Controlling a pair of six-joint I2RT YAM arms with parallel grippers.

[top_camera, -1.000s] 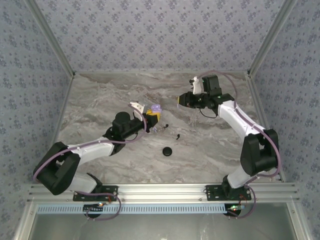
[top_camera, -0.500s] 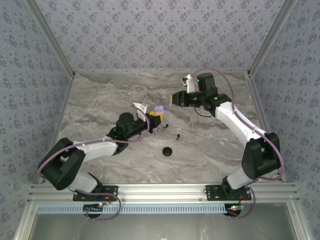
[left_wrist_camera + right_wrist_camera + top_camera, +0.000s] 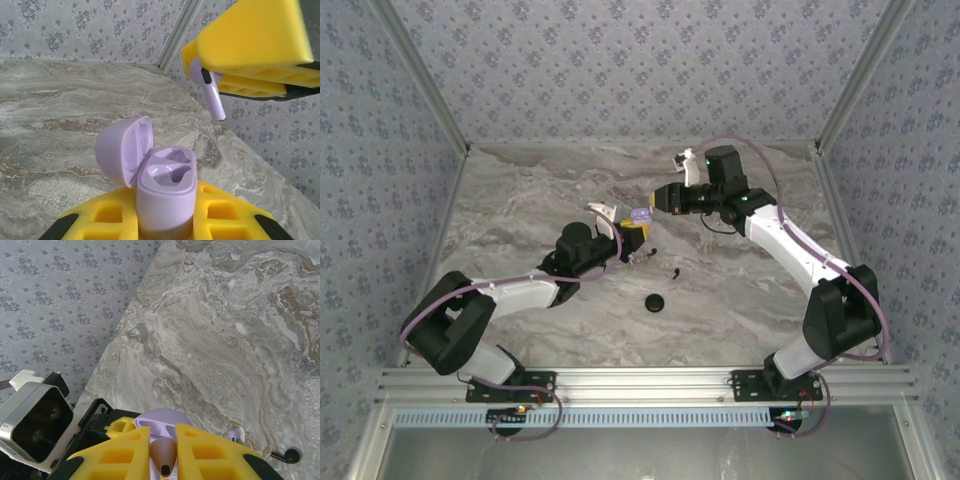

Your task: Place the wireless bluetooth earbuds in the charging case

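Right tool (image 3: 661, 199) with earbud (image 3: 212, 93) has neared the case (image 3: 165, 196).

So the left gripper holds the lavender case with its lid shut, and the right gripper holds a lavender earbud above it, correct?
Not quite: the lid is open, tipped back, as the left wrist view shows. The left gripper does hold the lavender case, and the right gripper holds a lavender earbud above it.
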